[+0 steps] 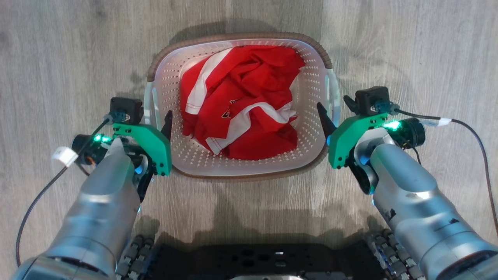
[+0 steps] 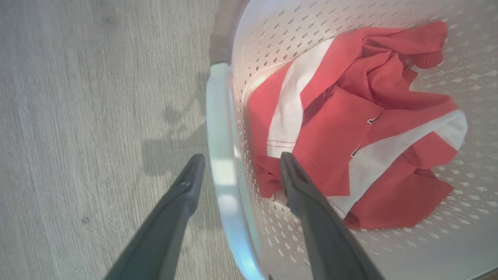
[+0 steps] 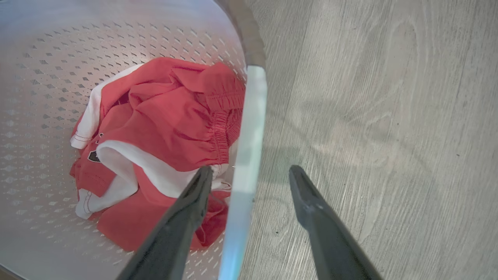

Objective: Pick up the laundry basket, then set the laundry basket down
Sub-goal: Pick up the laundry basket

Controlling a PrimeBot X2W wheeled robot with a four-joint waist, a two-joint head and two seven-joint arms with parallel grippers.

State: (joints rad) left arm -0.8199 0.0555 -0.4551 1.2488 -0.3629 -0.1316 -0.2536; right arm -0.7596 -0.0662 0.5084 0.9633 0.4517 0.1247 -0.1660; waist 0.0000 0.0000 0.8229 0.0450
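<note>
On a grey wood floor [image 1: 58, 58], the open left gripper [image 2: 242, 156] and open right gripper [image 3: 252, 168] straddle the nine and three o'clock handles [image 1: 149, 105] of the laundry basket [image 1: 237, 37].

Bright even light, soft shadows (wrist views blurred).

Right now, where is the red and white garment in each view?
Head view: red and white garment at centre, inside the laundry basket.
Left wrist view: garment right of centre, past the white handle.
Right wrist view: garment left of centre.
Shared landmark: the basket's perforated white wall.
</note>
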